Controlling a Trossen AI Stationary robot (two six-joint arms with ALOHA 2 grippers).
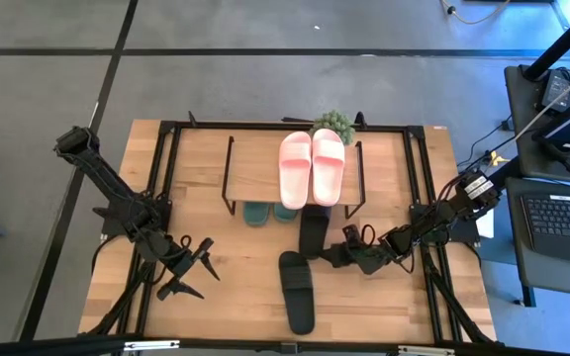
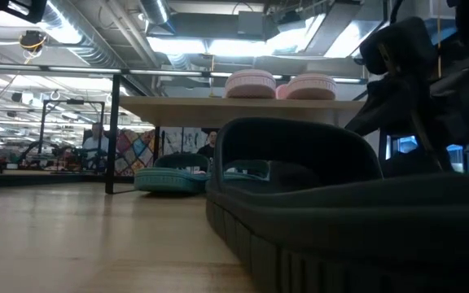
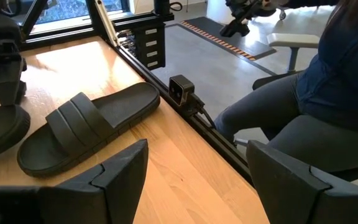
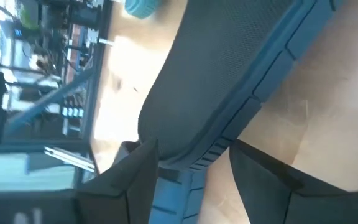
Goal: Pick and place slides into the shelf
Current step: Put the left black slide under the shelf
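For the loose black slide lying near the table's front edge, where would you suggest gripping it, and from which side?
Probably best by its side wall at the wide strap, coming down from above. The loose black slide lies flat, sole down, lengthwise toward the shelf, right up against the other black slide at the right gripper. The open left gripper waits on its left, so that flank looks easiest to reach.

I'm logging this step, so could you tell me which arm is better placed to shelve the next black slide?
Right. The right tool already straddles the heel of the black slide nearest the shelf; the left tool waits open, off to the side.
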